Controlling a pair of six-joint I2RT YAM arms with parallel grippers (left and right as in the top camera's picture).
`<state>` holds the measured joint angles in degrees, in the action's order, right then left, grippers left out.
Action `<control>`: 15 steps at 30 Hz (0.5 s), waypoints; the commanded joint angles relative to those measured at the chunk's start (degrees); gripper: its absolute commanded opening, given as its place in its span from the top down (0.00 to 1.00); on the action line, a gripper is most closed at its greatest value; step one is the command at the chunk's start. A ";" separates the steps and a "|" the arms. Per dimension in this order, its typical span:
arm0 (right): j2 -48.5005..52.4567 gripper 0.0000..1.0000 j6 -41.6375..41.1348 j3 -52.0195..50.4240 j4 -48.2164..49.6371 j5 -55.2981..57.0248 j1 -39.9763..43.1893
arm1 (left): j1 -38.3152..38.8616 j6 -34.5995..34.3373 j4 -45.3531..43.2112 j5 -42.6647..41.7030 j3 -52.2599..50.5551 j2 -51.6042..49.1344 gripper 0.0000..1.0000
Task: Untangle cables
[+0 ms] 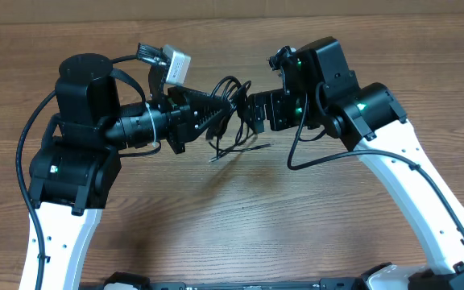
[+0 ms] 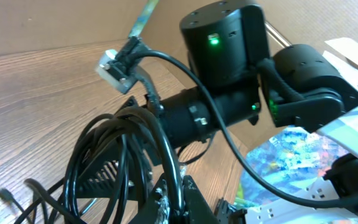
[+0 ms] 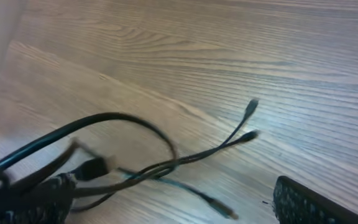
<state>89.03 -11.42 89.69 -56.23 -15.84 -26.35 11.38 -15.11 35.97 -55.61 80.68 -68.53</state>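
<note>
The cables (image 1: 228,121) are a bundle of thin black loops hanging between my two grippers above the wooden table, with loose ends trailing toward the front (image 1: 216,158). My left gripper (image 1: 222,109) is shut on one strand. In the left wrist view its jaws (image 2: 174,200) pinch a black cord while the loops (image 2: 104,155) fan out to the left. My right gripper (image 1: 246,111) faces it from the right, open. In the right wrist view, cable strands and plug ends (image 3: 252,106) lie over the table between its wide-apart fingers (image 3: 309,205). Nothing is gripped there.
The right arm's thicker black cable (image 1: 296,157) hangs in a loop above the table (image 1: 232,217). A cardboard wall (image 1: 216,16) runs along the back. A colourful sheet (image 2: 291,155) lies to the right in the left wrist view.
</note>
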 commanded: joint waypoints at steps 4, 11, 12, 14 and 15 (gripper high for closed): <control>0.74 0.00 -2.60 1.33 -1.62 11.32 0.90 | -0.22 -0.76 -0.48 -2.67 0.81 2.08 0.96; 0.74 0.00 -5.14 1.33 -6.36 12.33 3.85 | -0.20 -0.79 -0.09 1.05 0.83 2.32 0.96; 0.74 0.00 -5.11 1.33 -6.97 12.07 4.04 | -0.20 -0.81 0.24 1.92 0.83 2.32 0.96; 0.72 0.00 -5.05 1.36 -7.91 11.30 4.26 | -0.20 -0.85 1.03 4.17 0.81 2.32 0.96; 0.72 0.00 -4.79 1.36 -8.50 10.49 4.26 | -0.20 -1.88 1.95 7.02 0.81 2.32 0.96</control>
<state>89.54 -15.44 89.69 -64.07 -4.93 -22.46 11.38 -15.18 36.88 -54.11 80.68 -67.59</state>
